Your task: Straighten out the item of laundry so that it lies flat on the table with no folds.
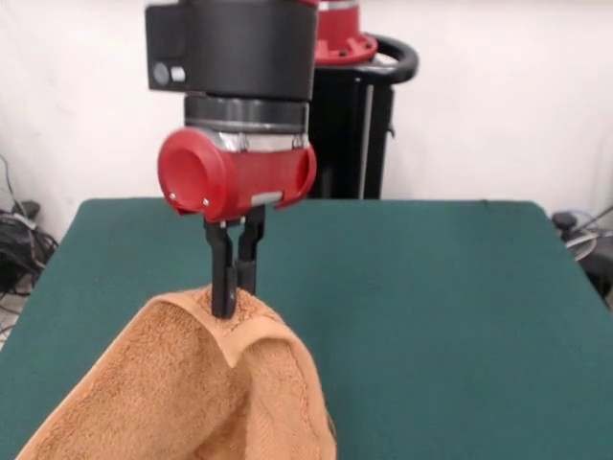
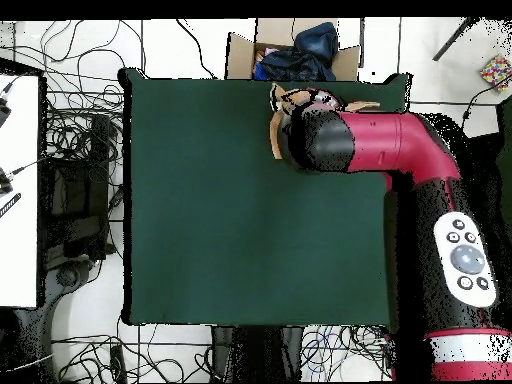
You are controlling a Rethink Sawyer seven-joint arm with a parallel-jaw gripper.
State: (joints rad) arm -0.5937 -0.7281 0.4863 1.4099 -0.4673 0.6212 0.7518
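The item of laundry (image 1: 201, 393), an orange-tan terry towel, hangs in a peaked drape over the near left part of the green table (image 1: 421, 287). My gripper (image 1: 230, 305) is shut on the towel's top fold, lifting it into a tent shape whose lower part runs off the bottom of the front view. In the overhead view the arm's head covers nearly all of it; only thin orange strips of the towel (image 2: 273, 135) show near the table's (image 2: 230, 210) top edge. The gripper itself is hidden there.
The red and black arm (image 2: 400, 150) reaches across the table's right side in the overhead view. A cardboard box with dark cloth (image 2: 295, 50) sits beyond the top edge. Cables (image 2: 80, 150) lie on the floor to the left.
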